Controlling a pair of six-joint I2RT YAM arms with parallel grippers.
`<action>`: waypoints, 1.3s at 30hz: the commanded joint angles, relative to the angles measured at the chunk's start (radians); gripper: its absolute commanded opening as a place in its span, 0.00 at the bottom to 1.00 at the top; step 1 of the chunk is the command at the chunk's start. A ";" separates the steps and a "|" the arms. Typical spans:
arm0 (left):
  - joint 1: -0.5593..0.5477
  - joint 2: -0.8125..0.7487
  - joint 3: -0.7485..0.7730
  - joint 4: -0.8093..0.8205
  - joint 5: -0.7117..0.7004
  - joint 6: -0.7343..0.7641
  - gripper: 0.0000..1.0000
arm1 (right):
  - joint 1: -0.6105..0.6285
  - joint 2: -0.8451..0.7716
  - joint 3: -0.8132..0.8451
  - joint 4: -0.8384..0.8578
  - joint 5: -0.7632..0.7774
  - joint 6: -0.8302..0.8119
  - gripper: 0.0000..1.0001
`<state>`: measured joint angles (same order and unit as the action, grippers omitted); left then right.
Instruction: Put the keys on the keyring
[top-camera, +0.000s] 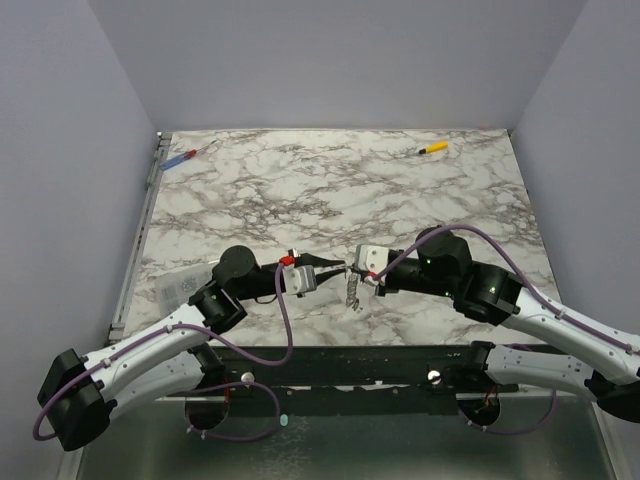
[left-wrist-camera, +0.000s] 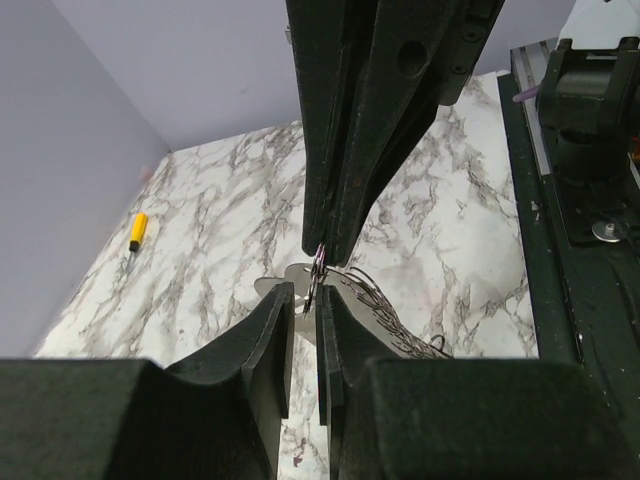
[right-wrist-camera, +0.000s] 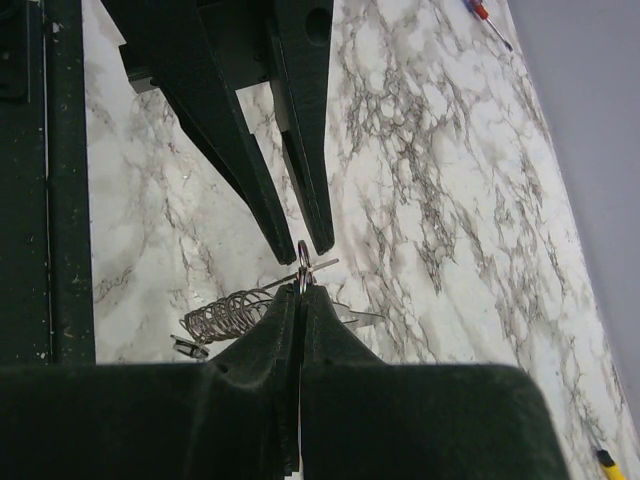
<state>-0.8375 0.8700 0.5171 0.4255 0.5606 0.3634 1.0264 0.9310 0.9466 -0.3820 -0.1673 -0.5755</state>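
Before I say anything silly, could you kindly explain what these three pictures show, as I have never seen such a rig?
These are two robot arms bolted at the near edge of a marble table: the left arm and the right arm. The wide picture looks down from above and behind them. The other two come from a camera on each wrist, looking along its own jaws. The right gripper is shut on the keyring, with the keys bunched just beneath. The left gripper meets it tip to tip; whether it grips anything, I cannot tell. A yellow-handled tool and a blue-and-red tool lie near the far edge.
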 joint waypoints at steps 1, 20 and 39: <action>-0.007 0.003 0.003 0.026 0.023 -0.003 0.19 | 0.003 -0.012 0.000 0.055 -0.018 0.014 0.01; -0.012 -0.014 -0.003 0.025 0.042 0.012 0.00 | 0.003 -0.082 -0.041 0.151 -0.028 0.046 0.01; -0.013 -0.022 -0.005 0.027 0.044 0.017 0.23 | 0.003 -0.109 -0.070 0.196 -0.018 0.062 0.01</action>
<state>-0.8467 0.8627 0.5167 0.4675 0.5789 0.3695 1.0264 0.8268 0.8783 -0.2562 -0.1745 -0.5232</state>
